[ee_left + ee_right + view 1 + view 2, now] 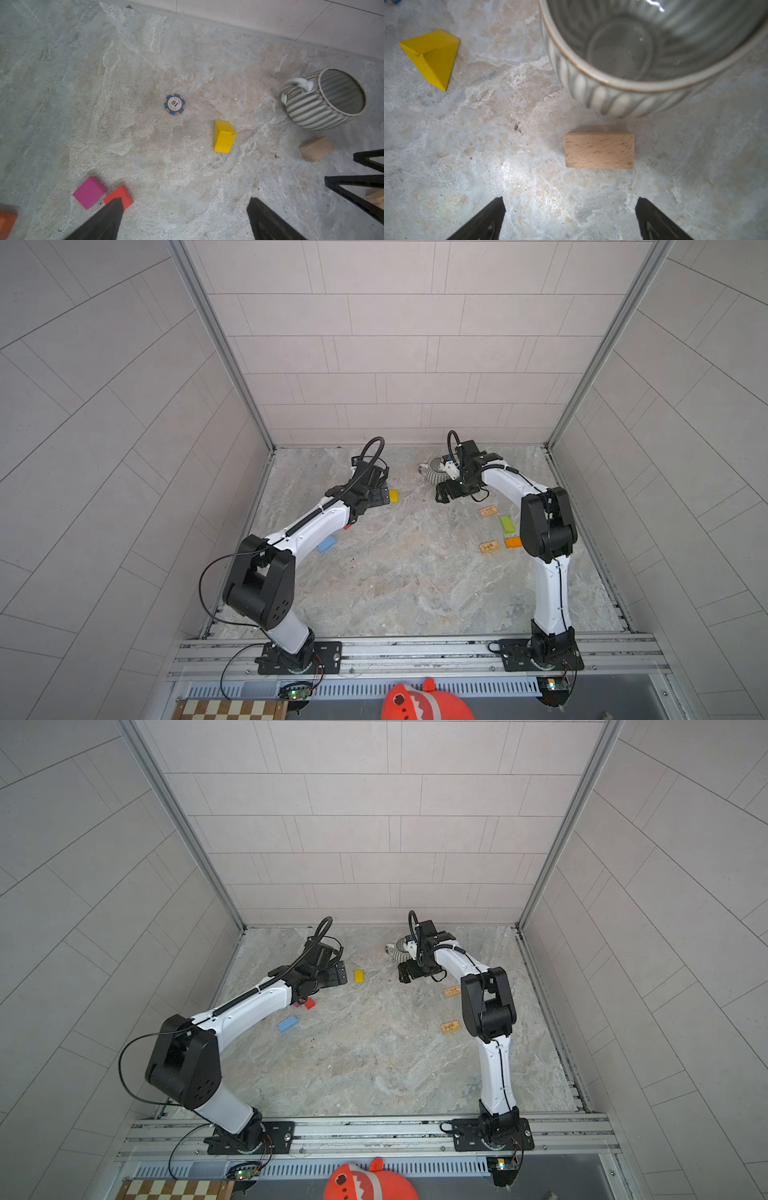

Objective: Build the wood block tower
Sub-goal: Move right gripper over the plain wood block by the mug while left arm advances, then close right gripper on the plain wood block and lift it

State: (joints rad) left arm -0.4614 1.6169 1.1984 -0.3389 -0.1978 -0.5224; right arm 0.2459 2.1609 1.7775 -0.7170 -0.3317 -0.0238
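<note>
Zero blocks stacked yet, all lying loose and flat; left gripper (pixel 185 207) hangs spread and empty, magenta block (pixel 89 192) and red block (pixel 122 195) side by side near one finger, yellow block (pixel 224 136) ahead. Right gripper (pixel 570 202), also wide and empty, lines up on the tan block (pixel 599 150) just beside the mug (pixel 591 91), probably for a pick; mug wall crowds it, while the bare middle of the tabletop (pixel 395 580) suits a tower.

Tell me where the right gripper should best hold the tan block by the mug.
Probably the two short ends, from above. The tan block lies flat, the mug stands close to one long side, and the open right gripper is set wider than its length.
</note>
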